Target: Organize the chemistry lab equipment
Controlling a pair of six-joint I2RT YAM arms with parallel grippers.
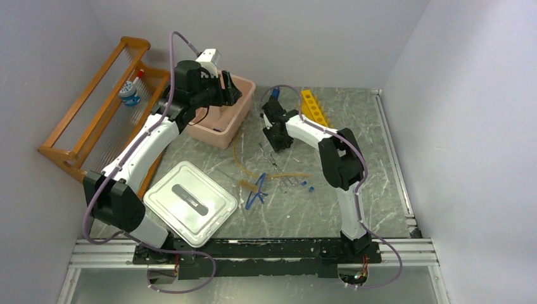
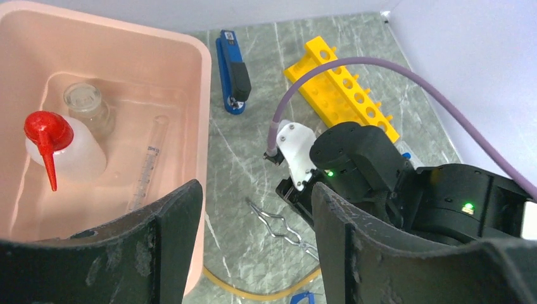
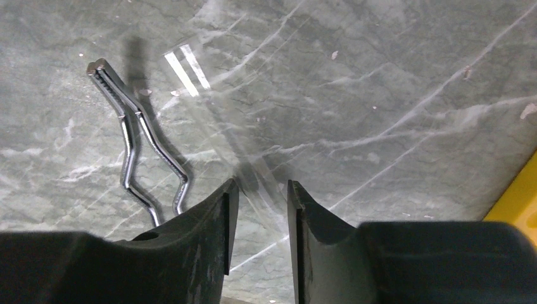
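Note:
My left gripper [image 2: 256, 187] is open and empty, hovering at the right rim of the pink tub [image 2: 204, 95]. In the tub lie the red-capped squeeze bottle [image 2: 69, 149], a small jar [image 2: 85, 101] and a graduated glass tube [image 2: 149, 168]. My right gripper [image 3: 262, 183] points down at the table. Its jaws stand narrowly apart with a clear glass tube [image 3: 190, 73] running between them and filling the gap. Thin metal tongs [image 3: 136, 145] lie just left of it. The tan hose [image 1: 272, 175], blue tongs [image 1: 256, 193] and blue-capped tubes [image 1: 308, 185] lie on the table nearer the arms.
The yellow holed rack [image 1: 313, 104] and a blue stapler [image 2: 233, 69] lie at the back. The grey-white lid [image 1: 190, 202] rests front left. The wooden rack [image 1: 95, 107] along the left wall holds a small bottle [image 1: 130, 94].

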